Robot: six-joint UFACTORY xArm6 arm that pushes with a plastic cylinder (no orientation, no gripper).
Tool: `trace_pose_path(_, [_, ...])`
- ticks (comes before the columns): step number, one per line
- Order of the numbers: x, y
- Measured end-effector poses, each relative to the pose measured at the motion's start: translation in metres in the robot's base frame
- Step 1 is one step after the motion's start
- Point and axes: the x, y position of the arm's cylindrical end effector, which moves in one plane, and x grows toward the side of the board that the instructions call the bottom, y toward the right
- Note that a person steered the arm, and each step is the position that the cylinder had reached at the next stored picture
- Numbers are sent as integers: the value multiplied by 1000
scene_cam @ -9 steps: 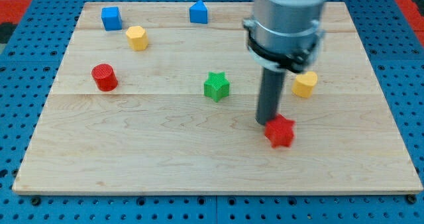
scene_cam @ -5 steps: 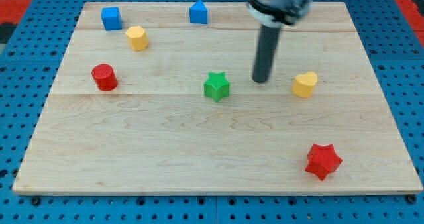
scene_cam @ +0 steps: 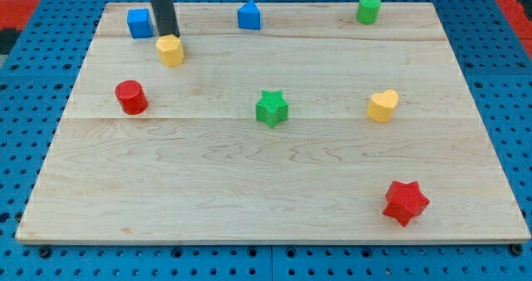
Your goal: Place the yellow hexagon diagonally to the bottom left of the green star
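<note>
My tip (scene_cam: 168, 35) stands near the table's (scene_cam: 249, 189) top left corner, touching the top edge of the yellow hexagon (scene_cam: 171, 49); there is no hand. A blue cube (scene_cam: 140, 22) sits just left. The green star (scene_cam: 272, 108) lies mid-table, well apart from the hexagon, toward the bottom right.

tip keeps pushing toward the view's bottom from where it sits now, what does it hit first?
My tip sits right at the top edge of the yellow hexagon, so that block comes first, probably at once. Whether they already touch cannot be told. Below the hexagon the wooden board shows nothing in line.
</note>
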Motion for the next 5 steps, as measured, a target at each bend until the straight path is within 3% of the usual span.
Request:
trace_pose_path(2, [78, 11])
trace_pose_path(5, [227, 76])
